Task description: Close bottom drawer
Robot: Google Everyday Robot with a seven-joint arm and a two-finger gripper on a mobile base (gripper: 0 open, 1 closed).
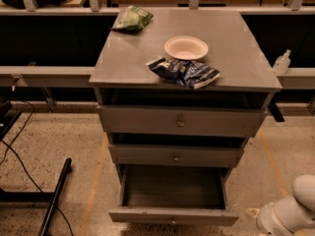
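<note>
The grey cabinet (147,73) has three drawers. The bottom drawer (173,214) is pulled far out, its empty inside open to view and its slim front panel at the frame's lower edge. The middle drawer (175,156) and the top drawer (179,121) each stand out a little. My arm's white end with the gripper (283,215) is at the lower right corner, to the right of the bottom drawer's front and apart from it.
On the cabinet top lie a white bowl (186,47), a blue chip bag (184,73) and a green bag (132,18). A black pole (55,195) and cables lie on the floor at left. A small bottle (281,62) stands on the right ledge.
</note>
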